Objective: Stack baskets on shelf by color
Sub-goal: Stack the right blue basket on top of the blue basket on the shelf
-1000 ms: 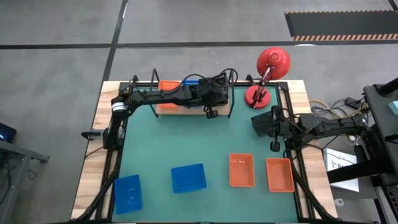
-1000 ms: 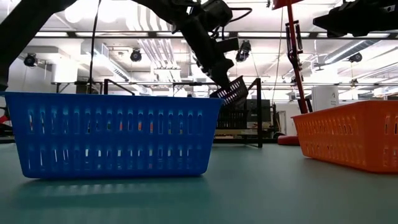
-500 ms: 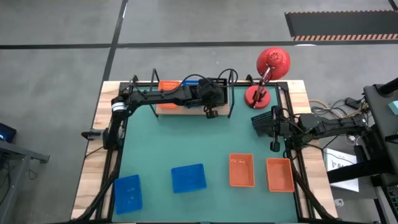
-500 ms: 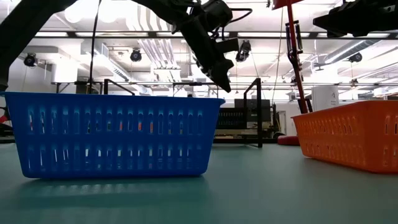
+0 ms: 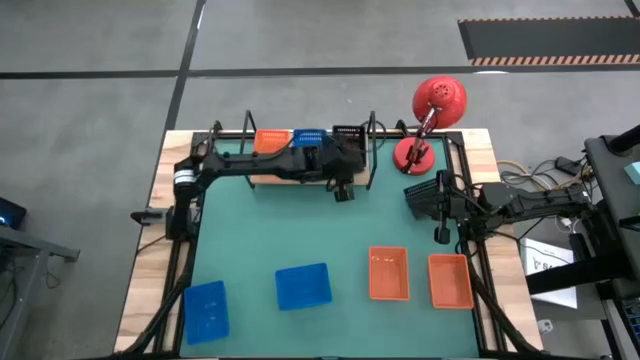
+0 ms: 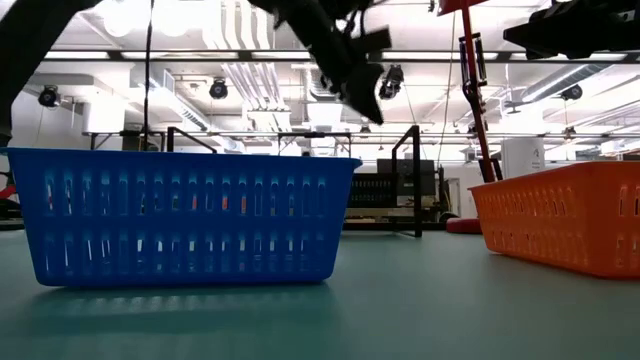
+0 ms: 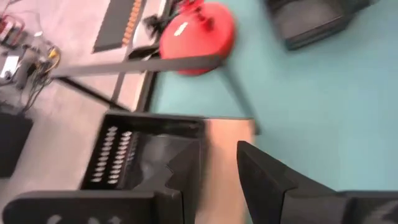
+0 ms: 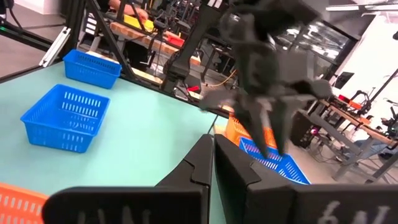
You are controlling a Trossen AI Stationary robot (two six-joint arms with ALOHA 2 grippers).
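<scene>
Far on the near-left side of the left claw (image 5: 342, 190), well apart from it: two blue baskets (image 5: 206, 310) (image 5: 303, 286) flat on the green mat (image 5: 300, 230).

Behind the left claw: the shelf (image 7: 227, 143), bearing three baskets in a row. Farthest to the claw's left, an orange basket (image 5: 270, 140); next, a blue basket (image 5: 308, 138); just behind the claw, a black basket (image 5: 347, 135) at the shelf's right end.

Left claw itself: hangs over the mat at the shelf's front edge, fingers (image 7: 261, 180) parted, nothing between them, clear of the black basket.

Off to the left claw's right, past the shelf's wire upright: a red lamp (image 5: 430, 110).

Near the right claw (image 5: 440, 235), on its near side: two orange baskets (image 5: 388, 273) (image 5: 450, 280) side by side on the mat, close together.

Right claw: waits at the mat's right edge, fingers (image 8: 199, 162) pressed together, holding nothing.
</scene>
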